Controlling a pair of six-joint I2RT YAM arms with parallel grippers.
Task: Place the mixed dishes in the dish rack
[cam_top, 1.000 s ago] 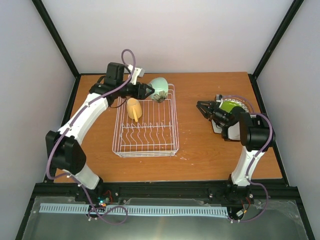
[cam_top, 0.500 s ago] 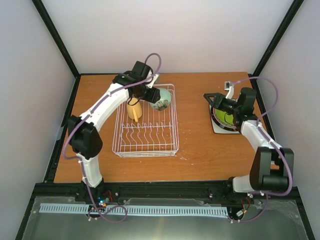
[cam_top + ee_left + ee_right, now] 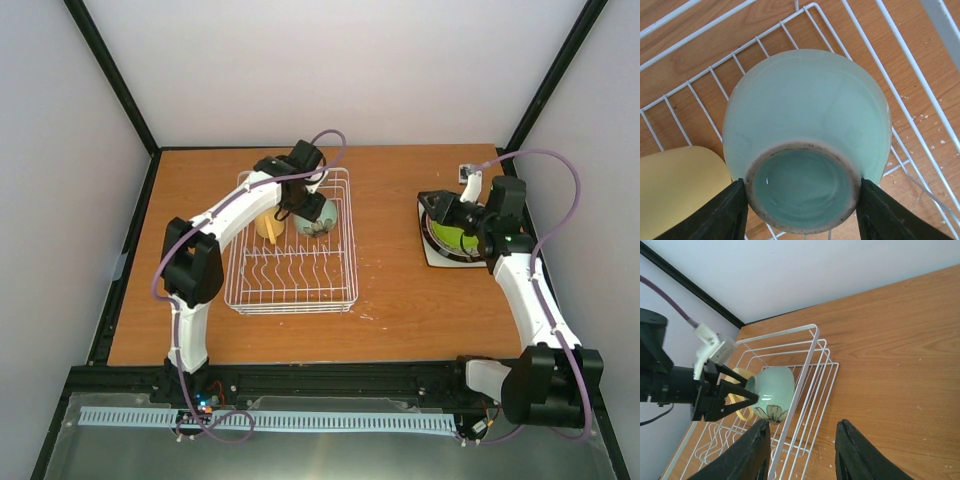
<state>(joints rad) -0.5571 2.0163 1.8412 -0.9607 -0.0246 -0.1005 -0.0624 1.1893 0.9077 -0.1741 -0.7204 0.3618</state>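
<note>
My left gripper [image 3: 303,207] is shut on the foot ring of the pale mint bowl [image 3: 320,214], holding it upside down and tilted over the far right part of the white wire dish rack [image 3: 340,270]. In the left wrist view the fingers [image 3: 735,210] clamp the bowl [image 3: 805,115] at both sides of its base. The yellow cup [image 3: 267,226] lies in the rack beside it. My right gripper [image 3: 433,205] is open and empty over the far left edge of a plate stack: lime-green plate [image 3: 452,238], dark rim [image 3: 463,253], square white plate [image 3: 438,259]. The petal-patterned plate shows as the dark rim.
The right wrist view looks across the wooden table [image 3: 910,350] at the rack [image 3: 812,357], the bowl [image 3: 774,387] and my left gripper [image 3: 740,392]. Black frame posts and pale walls enclose the table. The rack's near rows of prongs [image 3: 290,270] hold nothing.
My left arm has carried the bowl from the rack's far edge toward me and lower into the rack. My right arm has unfolded and its gripper has shifted right over the plates.
</note>
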